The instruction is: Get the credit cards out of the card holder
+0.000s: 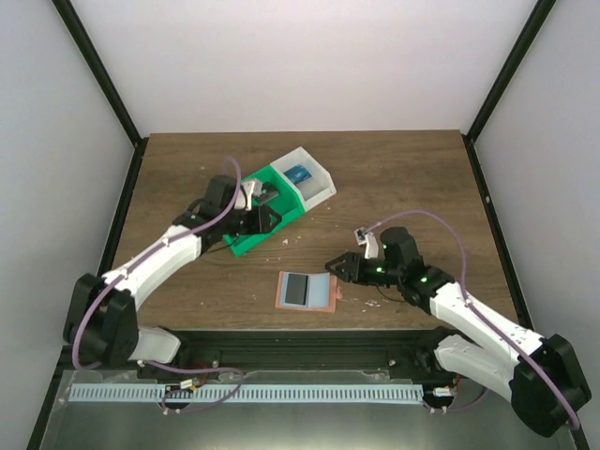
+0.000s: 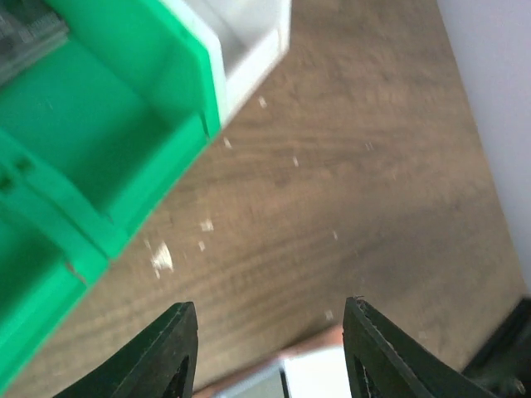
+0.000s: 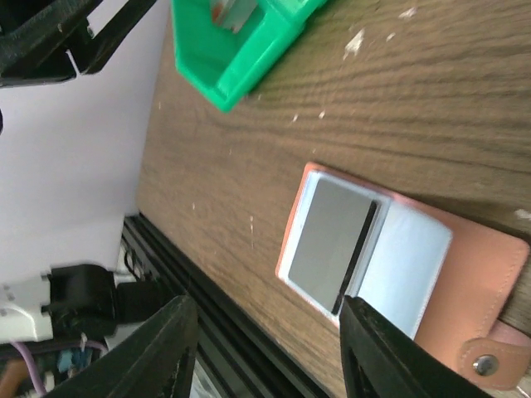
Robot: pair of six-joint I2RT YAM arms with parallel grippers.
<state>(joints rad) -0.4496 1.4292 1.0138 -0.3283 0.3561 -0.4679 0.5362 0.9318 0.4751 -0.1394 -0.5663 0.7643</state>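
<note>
The wallet [image 1: 307, 290] lies open on the worktop [image 1: 403, 169], cards [image 3: 332, 240] still inside; left end effector [image 2: 271, 305] and right end effector [image 3: 267, 300] both stand apart, holding nothing.

No text, brand or number is legible on the card holder [image 1: 325, 292] or bin [image 1: 246, 242]

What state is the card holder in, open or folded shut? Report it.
Open: the card holder lies spread flat on the table, cards showing on its inner face.
</note>
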